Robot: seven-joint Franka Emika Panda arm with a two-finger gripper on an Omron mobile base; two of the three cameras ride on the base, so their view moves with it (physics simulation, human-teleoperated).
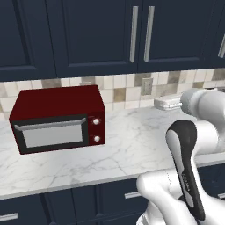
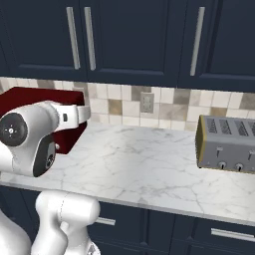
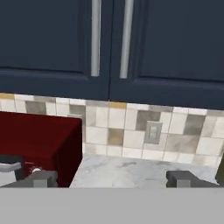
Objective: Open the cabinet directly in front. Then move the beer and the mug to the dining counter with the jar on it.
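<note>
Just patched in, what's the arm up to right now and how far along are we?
The white arm faces the dark navy upper wall cabinet, whose two flat doors are both shut. Its open two-finger gripper holds nothing and points at the tiled backsplash below the long silver bar handles. On the marble worktop sit a red microwave and a grey toaster. The cabinet is not yet opened.

Matt navy cabinet [image 3: 166,43] w/ brushed-metal handles [image 3: 95,37], veined marble worktop [image 2: 144,164]
</note>
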